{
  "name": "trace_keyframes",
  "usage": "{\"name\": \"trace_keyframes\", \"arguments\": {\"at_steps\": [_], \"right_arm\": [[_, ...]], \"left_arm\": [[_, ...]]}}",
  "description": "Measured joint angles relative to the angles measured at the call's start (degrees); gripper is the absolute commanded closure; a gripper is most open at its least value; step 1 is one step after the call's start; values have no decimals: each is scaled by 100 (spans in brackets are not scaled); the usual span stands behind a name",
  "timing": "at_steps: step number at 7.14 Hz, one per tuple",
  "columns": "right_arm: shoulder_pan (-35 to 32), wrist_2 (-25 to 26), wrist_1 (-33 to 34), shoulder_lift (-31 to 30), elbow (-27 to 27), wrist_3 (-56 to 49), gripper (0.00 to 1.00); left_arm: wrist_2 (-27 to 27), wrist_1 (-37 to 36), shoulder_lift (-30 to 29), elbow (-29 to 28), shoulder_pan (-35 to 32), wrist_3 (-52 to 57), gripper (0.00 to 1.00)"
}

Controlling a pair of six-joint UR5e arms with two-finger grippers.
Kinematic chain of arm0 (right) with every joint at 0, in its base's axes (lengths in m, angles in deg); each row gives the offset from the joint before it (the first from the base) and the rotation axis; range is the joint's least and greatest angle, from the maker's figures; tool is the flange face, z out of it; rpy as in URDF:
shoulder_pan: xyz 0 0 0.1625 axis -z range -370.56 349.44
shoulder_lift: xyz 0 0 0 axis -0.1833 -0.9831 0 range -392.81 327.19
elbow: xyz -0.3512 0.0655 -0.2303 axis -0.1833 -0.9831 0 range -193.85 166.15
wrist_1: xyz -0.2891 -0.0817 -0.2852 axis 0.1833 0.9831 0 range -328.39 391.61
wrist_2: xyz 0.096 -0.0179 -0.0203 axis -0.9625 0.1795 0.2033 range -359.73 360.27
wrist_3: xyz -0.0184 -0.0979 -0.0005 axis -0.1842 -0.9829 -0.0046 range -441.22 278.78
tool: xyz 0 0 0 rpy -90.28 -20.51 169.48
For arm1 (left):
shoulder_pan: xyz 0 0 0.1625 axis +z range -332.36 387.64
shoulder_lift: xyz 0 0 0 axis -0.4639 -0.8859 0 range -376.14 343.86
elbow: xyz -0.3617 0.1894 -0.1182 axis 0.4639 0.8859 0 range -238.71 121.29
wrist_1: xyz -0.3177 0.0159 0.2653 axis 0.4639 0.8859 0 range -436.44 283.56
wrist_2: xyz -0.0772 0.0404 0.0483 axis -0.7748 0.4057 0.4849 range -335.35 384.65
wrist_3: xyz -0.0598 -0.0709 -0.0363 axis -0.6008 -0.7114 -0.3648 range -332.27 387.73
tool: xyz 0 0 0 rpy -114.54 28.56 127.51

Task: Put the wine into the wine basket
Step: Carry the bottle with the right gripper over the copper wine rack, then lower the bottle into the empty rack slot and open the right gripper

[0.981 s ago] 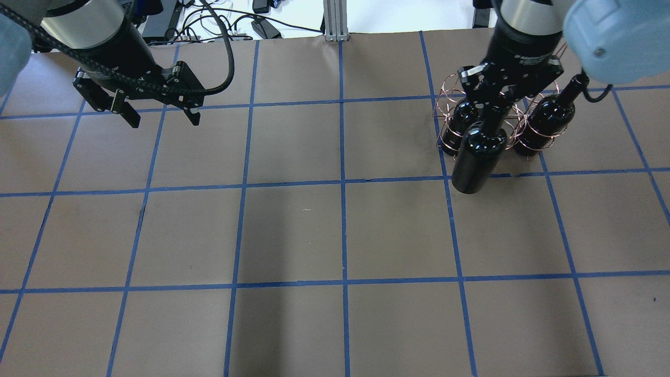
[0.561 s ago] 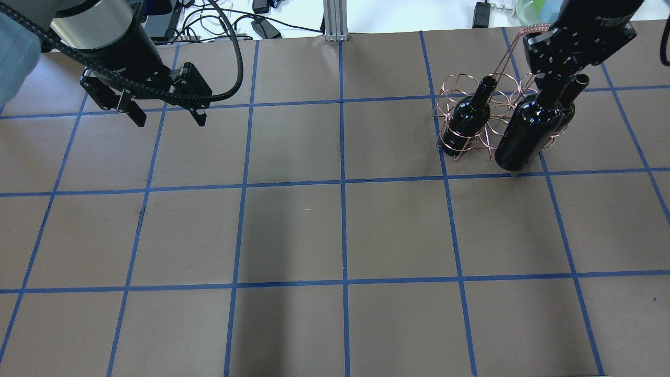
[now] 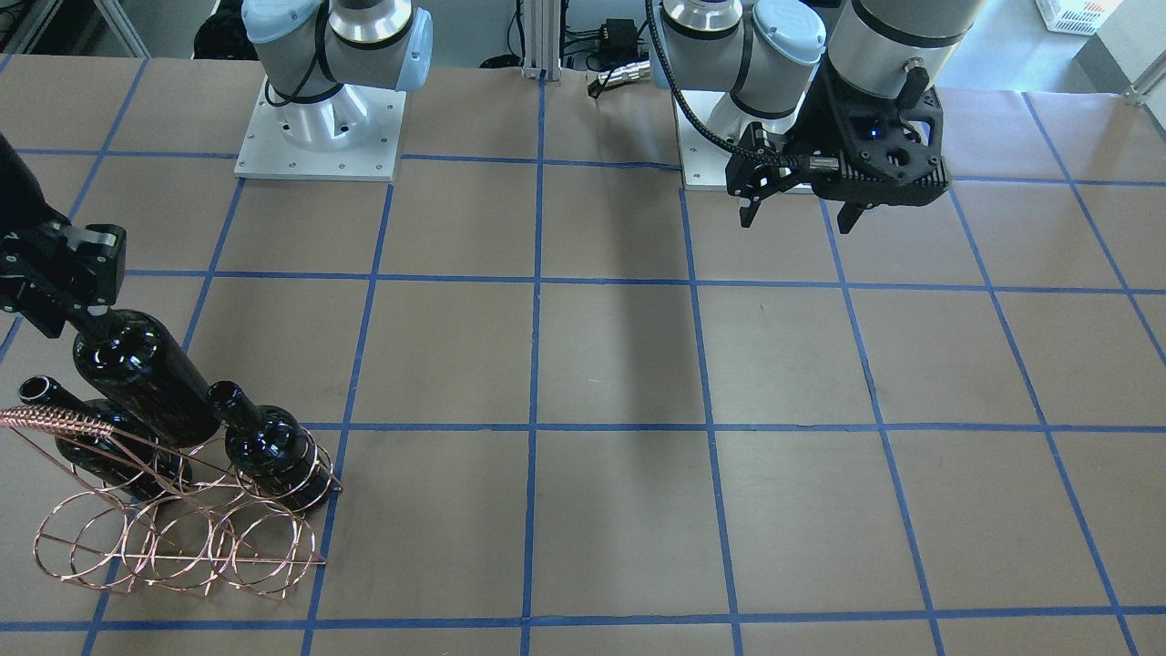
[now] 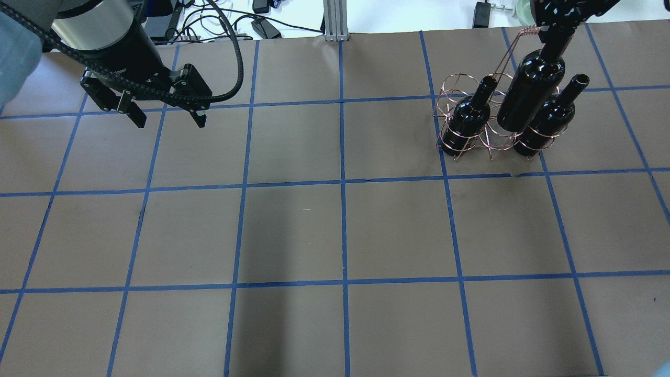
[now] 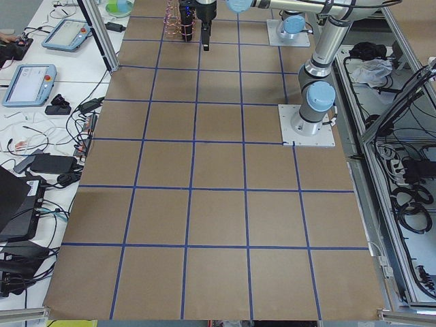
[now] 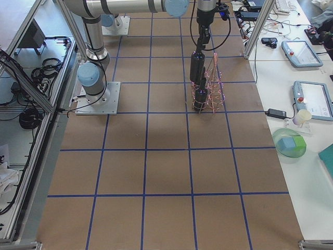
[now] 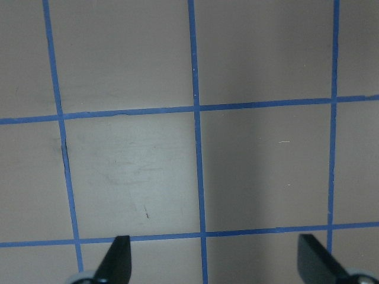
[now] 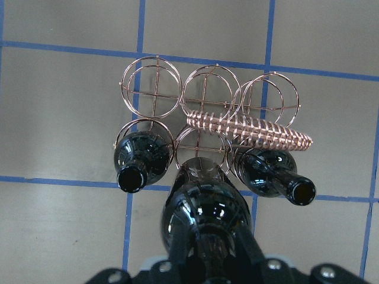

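2 bottles (image 4: pixel 466 123) sit in the wine basket (image 8: pixel 249 131); right tool (image 8: pixel 210 260) grips the 3rd wine (image 4: pixel 529 89) over its middle hoop, unseated; left tool (image 4: pixel 168 121) gapes empty.

The brown paper-covered bench (image 3: pixel 619 364), gridded with blue tape (image 3: pixel 537 364), carries a copper-coloured wire basket of round hoops (image 3: pixel 182 533), standing upright on the robot's right side.

Looked like a robotics lab cell: brown paper-covered table (image 5: pixel 218 218) taped into a blue grid, silver-and-pale-blue robot arm bases (image 3: pixel 321 55) bolted to white plates (image 3: pixel 273 157), aluminium frame posts (image 5: pixel 99 37), grey touchscreen teach pendants (image 5: pixel 28 83) on a white side bench (image 5: pixel 75 68), and black cable bundles (image 5: pixel 409 197), probably controller wiring.
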Motion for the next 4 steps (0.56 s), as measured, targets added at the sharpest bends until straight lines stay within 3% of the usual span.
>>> {"name": "trace_keyframes", "arguments": {"at_steps": [4], "right_arm": [[11,-43,222,310,-48,-246,91]], "left_arm": [[38,-4,7,22,7,1,0]]}}
